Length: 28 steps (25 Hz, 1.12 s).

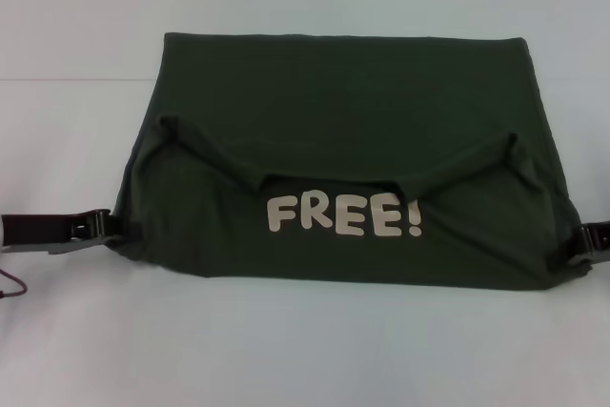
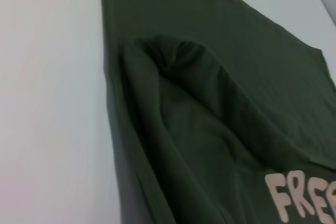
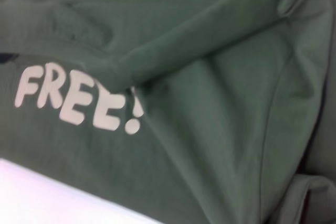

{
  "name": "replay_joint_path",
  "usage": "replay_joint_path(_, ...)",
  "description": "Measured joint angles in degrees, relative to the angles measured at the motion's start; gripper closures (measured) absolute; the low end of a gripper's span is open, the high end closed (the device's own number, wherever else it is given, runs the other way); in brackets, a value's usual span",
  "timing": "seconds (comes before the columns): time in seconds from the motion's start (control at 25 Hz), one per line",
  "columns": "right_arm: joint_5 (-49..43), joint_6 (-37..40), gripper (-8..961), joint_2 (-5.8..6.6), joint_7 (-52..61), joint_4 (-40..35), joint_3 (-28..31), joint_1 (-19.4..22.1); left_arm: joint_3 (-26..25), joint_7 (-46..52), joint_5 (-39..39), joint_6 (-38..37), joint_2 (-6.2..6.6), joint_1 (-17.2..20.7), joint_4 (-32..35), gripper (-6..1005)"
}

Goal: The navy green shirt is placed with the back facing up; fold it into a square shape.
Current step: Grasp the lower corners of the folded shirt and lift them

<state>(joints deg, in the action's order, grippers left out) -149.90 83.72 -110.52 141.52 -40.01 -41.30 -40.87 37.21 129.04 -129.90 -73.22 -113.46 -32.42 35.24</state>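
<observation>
The navy green shirt [image 1: 343, 92] lies across the middle of the white table, its near part turned over so the pale "FREE!" lettering [image 1: 343, 214] faces up. A sagging fold runs across it just above the letters. At the shirt's near left corner, my left gripper [image 1: 112, 226] is shut on the cloth. On the opposite side my right gripper [image 1: 572, 243] pinches the near right corner. The left wrist view shows the shirt [image 2: 220, 77] with its folded ridge. In the right wrist view the shirt [image 3: 220, 119] and its lettering fill the picture. Neither wrist view shows fingers.
The white table [image 1: 305, 350] extends bare in front of the shirt and behind it. A thin dark red cable [image 1: 11, 285] hangs by the left arm at the picture's left edge.
</observation>
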Motion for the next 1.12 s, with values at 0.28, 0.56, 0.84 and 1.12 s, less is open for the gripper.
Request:
replay_joint_path(0.28, 0.03, 6.81, 917, 1.02, -4.56, -0.14, 0.51, 1.55, -3.41, 0.61, -0.29, -7.66, 1.9, 0.74, 0.0, 973)
replay_joint_path(0.56, 0.29, 15.53, 917, 1.93, -12.33, -0.98, 0.82, 5.14, -7.15, 3.28, -2.45, -18.8, 3.53, 4.29, 2.72, 974)
replay_joint_path(0.84, 0.04, 22.28, 917, 1.87, -19.35, -0.8, 0.69, 8.59, -10.94, 3.18, -9.1, -29.21, 3.85, 6.97, 4.36, 974)
replay_joint_path(1.12, -1.37, 24.37, 917, 0.77, -22.44, 1.14, 0.45, 9.9, -8.75, 1.41, -14.91, -35.43, 2.83, 6.9, 4.13, 975)
